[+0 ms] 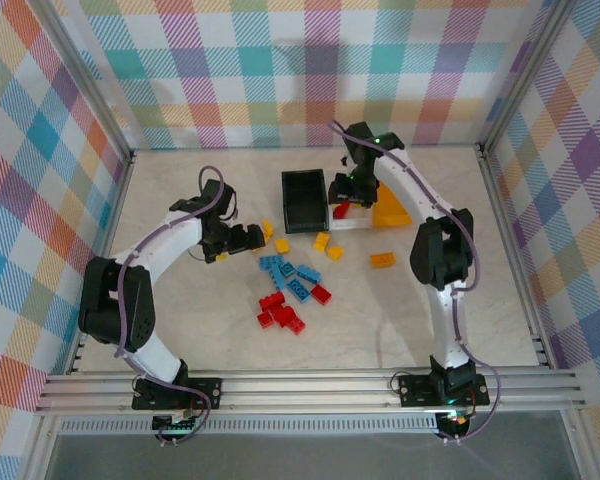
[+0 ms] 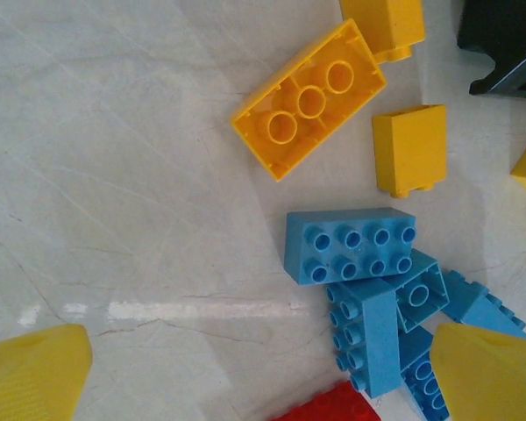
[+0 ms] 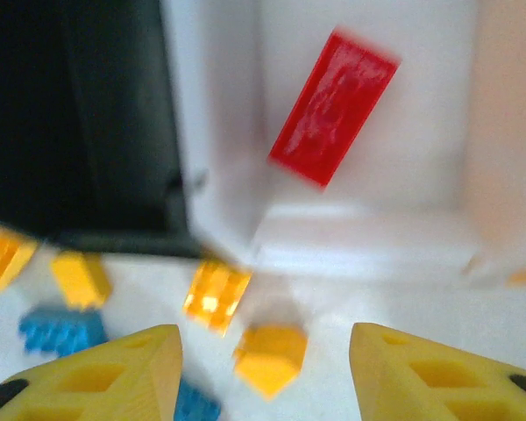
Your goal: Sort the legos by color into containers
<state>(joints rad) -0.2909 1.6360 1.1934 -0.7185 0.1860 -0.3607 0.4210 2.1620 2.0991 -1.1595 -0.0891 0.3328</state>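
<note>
Yellow right fingers [image 3: 105, 373] spread above the white bin [image 3: 359, 239], I should rise straight clear of its red lego [image 3: 333, 107] before fetching another.

Overhead camera looks down from the near edge, taking in the whole table [image 1: 180, 330]. Left wrist camera hangs close above the blue legos [image 2: 351, 246]. Right wrist camera, blurred, stares down into the white bin [image 3: 430, 149]. Both wrist views catch the black bin [image 2: 508, 35] [image 3: 70, 114].
</note>
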